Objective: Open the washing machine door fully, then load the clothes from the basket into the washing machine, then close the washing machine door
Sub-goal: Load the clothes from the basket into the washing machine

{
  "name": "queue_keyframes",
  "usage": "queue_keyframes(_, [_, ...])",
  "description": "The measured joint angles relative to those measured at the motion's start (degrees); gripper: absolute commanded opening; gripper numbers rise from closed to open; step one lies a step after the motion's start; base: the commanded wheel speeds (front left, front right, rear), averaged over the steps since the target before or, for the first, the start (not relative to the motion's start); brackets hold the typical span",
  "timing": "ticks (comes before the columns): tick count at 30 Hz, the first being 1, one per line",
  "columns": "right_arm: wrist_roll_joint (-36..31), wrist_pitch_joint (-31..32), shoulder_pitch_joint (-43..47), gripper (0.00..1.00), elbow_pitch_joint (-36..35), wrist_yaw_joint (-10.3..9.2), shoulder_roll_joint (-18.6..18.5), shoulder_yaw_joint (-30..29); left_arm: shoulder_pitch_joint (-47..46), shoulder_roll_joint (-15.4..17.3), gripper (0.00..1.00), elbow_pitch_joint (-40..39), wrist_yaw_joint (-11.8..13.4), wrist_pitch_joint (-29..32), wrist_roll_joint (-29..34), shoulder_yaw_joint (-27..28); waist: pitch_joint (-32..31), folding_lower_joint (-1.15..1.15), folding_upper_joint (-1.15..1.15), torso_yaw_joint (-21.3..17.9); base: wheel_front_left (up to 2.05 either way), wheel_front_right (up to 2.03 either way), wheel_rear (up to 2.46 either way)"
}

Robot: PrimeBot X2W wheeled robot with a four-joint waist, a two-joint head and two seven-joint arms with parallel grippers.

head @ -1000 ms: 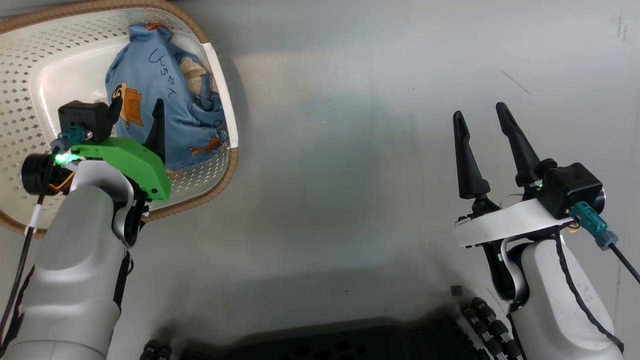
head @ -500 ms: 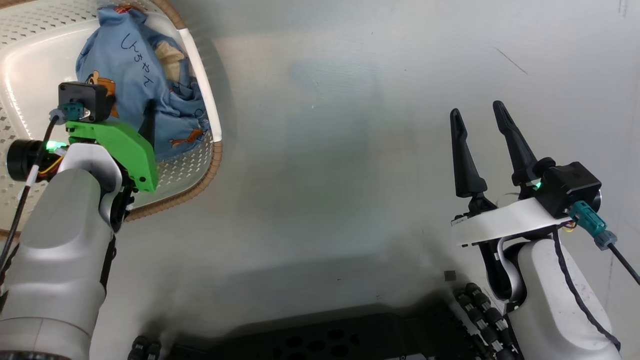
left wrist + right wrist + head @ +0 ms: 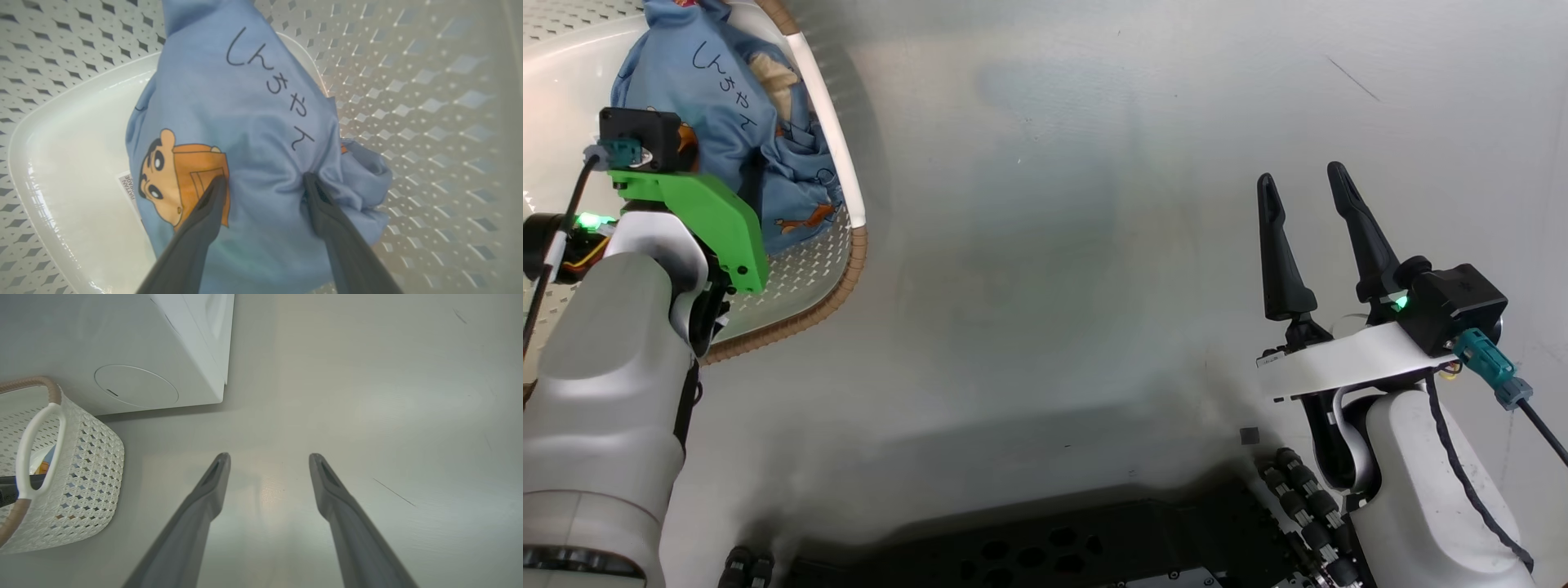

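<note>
Both gape: left pincer on clothes in the basket, right pincer over scuffed grey floor.

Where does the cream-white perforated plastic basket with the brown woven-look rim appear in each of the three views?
Head view: the cream-white perforated plastic basket is in the upper left corner.
Left wrist view: its perforated walls ring the picture, seen from inside.
Right wrist view: it is at the left edge, seen from outside.
Shared landmark: the light blue printed fabric clothes lying inside it.
</note>
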Motion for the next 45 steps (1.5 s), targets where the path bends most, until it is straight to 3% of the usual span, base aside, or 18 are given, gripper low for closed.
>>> queue_keyframes(19, [0.8, 0.0, 1.3, 1.0, -1.5, -0.59, 0.0, 0.0, -5.1, 0.6, 1.0, 6.7, 0.0, 1.8, 1.6, -1.2, 0.4, 0.0, 0.0, -1.2, 0.0, 0.0, 0.0])
queue_keyframes(20, [0.8, 0.0, 1.3, 1.0, -1.6, -0.67, 0.0, 0.0, -5.2, 0.6, 0.69, 7.0, 0.0, 2.0, 1.6, -1.2, 0.4, 0.0, 0.0, -1.2, 0.0, 0.0, 0.0])
queue_keyframes(21, [0.8, 0.0, 1.3, 1.0, -1.7, -1.03, 0.0, 0.0, -5.3, 0.5, 0.22, 7.2, 0.0, 2.0, 1.6, -1.2, 0.5, 0.0, 0.0, -1.3, 0.0, 0.0, 0.0])
queue_keyframes(22, [0.8, 0.0, 1.3, 1.0, -1.7, -1.05, 0.0, -0.1, -5.3, 0.5, 0.0, 7.4, 0.0, 2.0, 1.6, -1.1, 0.5, 0.0, 0.0, -1.3, 0.0, 0.0, 0.0])
queue_keyframes(29, [0.8, 0.0, 1.1, 1.0, -2.5, -1.05, 0.0, -0.2, -5.9, 0.3, 0.0, 8.4, 0.0, 1.2, 1.2, -1.0, 0.3, 0.0, 0.0, -1.2, 0.0, 0.0, 0.0])
queue_keyframes(45, [-0.6, 0.0, -1.4, 1.0, -1.2, -0.65, -0.9, -4.5, -2.8, -2.1, 0.0, 8.5, 0.0, -10.2, -1.1, -0.8, -5.0, 0.0, 0.0, 2.0, 0.0, 0.0, 0.0])
